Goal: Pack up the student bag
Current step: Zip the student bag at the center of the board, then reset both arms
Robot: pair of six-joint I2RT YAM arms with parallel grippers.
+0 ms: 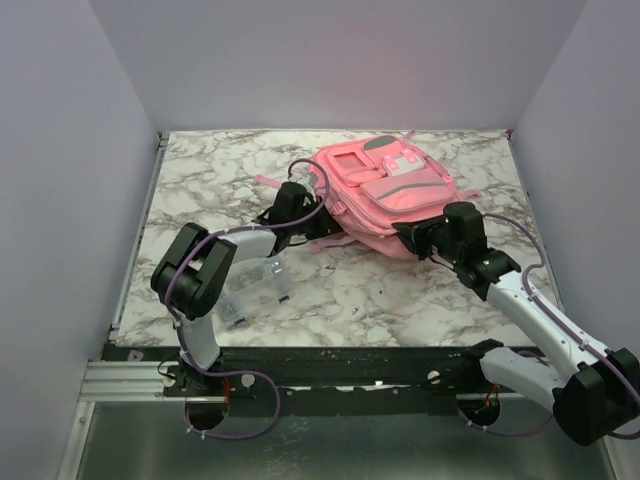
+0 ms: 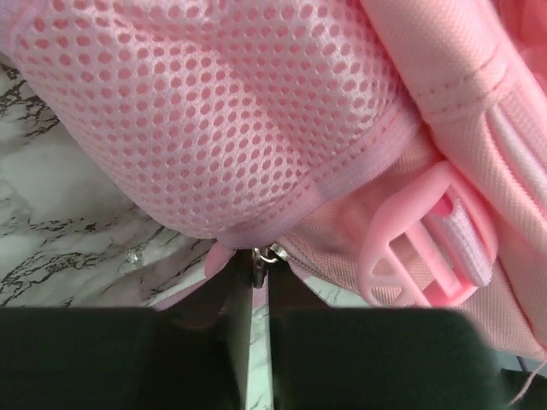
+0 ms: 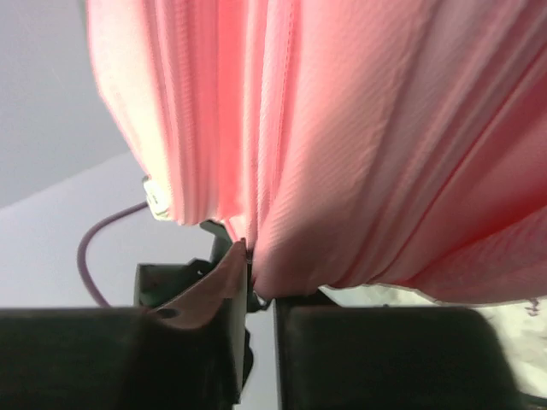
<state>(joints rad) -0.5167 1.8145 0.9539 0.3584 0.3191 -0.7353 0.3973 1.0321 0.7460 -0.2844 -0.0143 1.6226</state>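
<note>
Left fingers (image 2: 260, 286) clamped on small metal zipper pull (image 2: 261, 254); right fingers (image 3: 261, 290) pinched on fabric of large pink fabric student bag (image 1: 390, 190), lying between both pairs on marble counter (image 1: 400, 290). Advisable: fabric held taut, pull drawn along its track.

A white and grey marble-patterned table (image 1: 400, 290) carries 2 things: a pink backpack (image 1: 390, 185) at the back, just right of centre, and a clear plastic box (image 1: 255, 290) near the front left
</note>
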